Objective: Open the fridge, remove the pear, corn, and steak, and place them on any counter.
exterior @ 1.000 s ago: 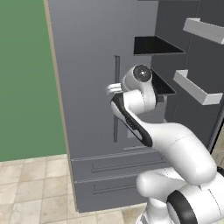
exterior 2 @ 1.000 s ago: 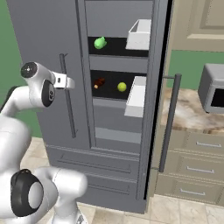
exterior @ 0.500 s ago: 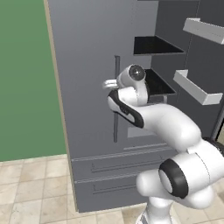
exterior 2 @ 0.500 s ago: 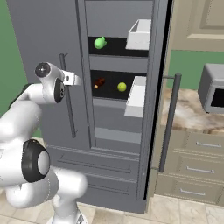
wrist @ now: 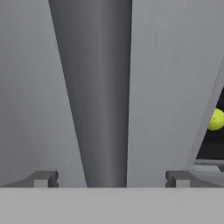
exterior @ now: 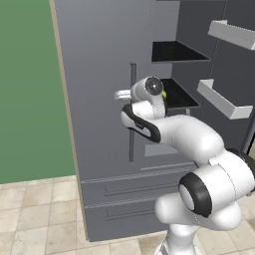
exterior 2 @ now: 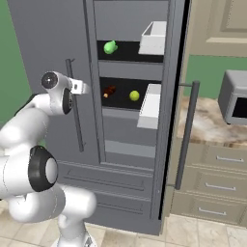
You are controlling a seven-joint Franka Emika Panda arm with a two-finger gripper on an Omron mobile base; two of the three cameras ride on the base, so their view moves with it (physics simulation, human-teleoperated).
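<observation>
Dark grey fridge (exterior 2: pixel 53 58), yellow-green pear (exterior 2: pixel 134 95), bright green corn (exterior 2: pixel 110 47).

A green wall (exterior: pixel 27 89) fills the left of the left base view. Beige floor tiles (exterior: pixel 35 219) with pale grout run along the bottom. At right in the right base view, a grey microwave (exterior 2: pixel 234 96) sits above beige panelled cabinets (exterior 2: pixel 214 185); cream upper cabinets (exterior 2: pixel 219 24) hang overhead.
</observation>
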